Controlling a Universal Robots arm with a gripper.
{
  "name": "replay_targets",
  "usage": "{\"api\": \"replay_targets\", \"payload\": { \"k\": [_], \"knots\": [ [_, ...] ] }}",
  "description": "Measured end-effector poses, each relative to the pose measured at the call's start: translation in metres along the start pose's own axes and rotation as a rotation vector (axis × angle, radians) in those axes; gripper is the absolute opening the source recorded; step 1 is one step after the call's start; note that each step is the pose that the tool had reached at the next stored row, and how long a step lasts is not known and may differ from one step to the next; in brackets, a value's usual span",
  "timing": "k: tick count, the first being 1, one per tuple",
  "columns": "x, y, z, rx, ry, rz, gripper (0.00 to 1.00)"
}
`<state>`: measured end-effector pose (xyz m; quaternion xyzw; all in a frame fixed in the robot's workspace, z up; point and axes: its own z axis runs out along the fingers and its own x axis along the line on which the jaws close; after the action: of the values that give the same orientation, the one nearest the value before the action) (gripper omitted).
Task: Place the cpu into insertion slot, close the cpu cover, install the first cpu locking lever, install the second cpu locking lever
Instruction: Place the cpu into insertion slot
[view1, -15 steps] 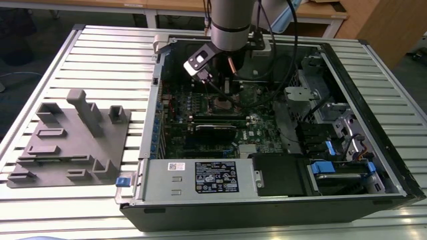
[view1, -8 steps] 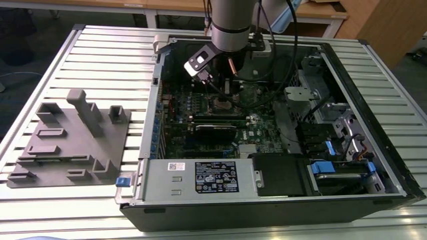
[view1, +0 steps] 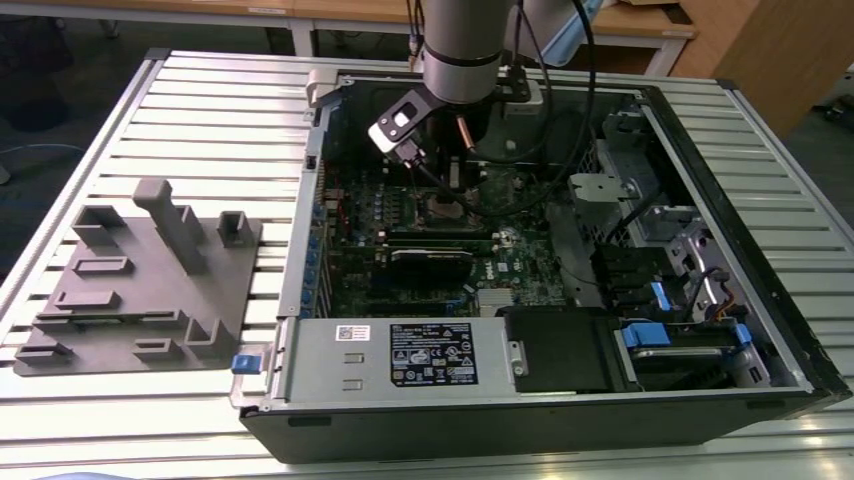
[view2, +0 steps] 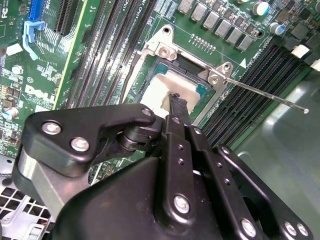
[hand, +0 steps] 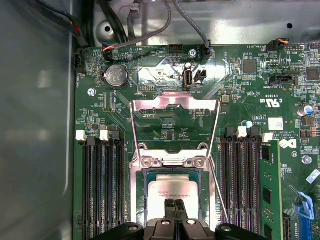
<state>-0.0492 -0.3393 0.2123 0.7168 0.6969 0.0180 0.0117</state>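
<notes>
Sitting flat in the insertion slot (view2: 192, 64), the cpu (view2: 165, 87) lay under the end effector (hand: 175, 202), its tips pinched together w/ nothing between, at the chip's top; contact unclear. The cpu cover (hand: 175, 100) stood swung open. Risk, as I judge: off-centre push could skew chip & bend pins. The arm (view1: 461, 40) reached straight down into the case (view1: 534, 425).

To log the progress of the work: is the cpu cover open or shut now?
Open. In the first wrist view the cpu cover lies folded back past its hinge, and the cpu lies bare.
</notes>
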Motion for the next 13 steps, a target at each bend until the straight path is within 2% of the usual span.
{"api": "replay_targets", "payload": {
  "k": [13],
  "knots": [
    [0.0012, 0.0000, 0.0021, -0.0001, 0.0001, 0.000, 0.11]
  ]
}}
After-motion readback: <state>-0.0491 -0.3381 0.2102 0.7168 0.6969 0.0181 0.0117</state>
